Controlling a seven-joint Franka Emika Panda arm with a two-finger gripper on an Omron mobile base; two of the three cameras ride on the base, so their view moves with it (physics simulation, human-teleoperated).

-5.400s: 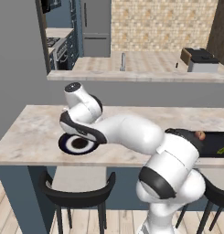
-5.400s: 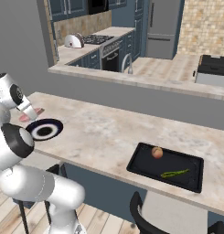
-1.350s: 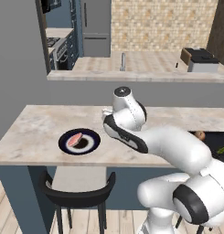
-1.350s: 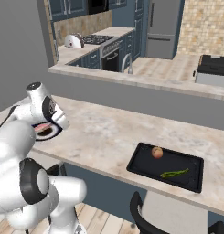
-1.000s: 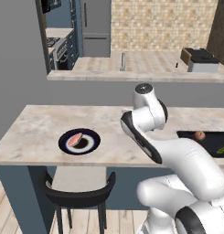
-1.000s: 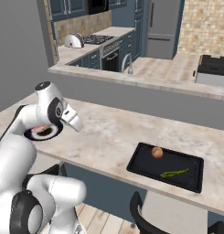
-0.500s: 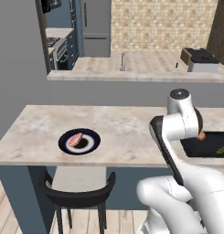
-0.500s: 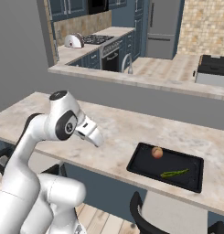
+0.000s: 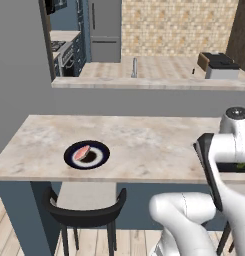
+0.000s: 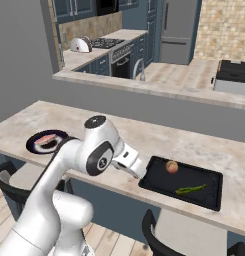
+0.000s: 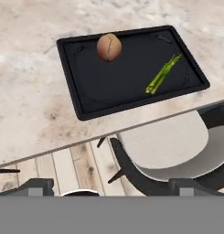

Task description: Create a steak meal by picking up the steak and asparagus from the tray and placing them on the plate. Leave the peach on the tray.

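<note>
We see the steak (image 9: 82, 152) lying on the plate (image 9: 87, 154) toward the left end of the counter (image 9: 144, 140); in the right base view the plate (image 10: 47, 141) sits far left with the steak (image 10: 45, 139) on it. The tray (image 10: 182, 183) rests near the counter's right end, well apart from the plate. On the tray, the peach (image 10: 171, 167) sits toward the back left part, and the asparagus (image 10: 190, 190) lies toward the front, apart from the peach.

In the hand view we look down on the tray (image 11: 131, 73), with the peach (image 11: 109, 47) near one edge and the asparagus (image 11: 163, 74) lying at a slant further right, not touching it. A chair seat (image 11: 163, 146) shows below the counter edge.

The gripper (image 10: 137, 169) hangs just beside the tray's left edge, above the counter, jaws spread wide and holding nothing.
</note>
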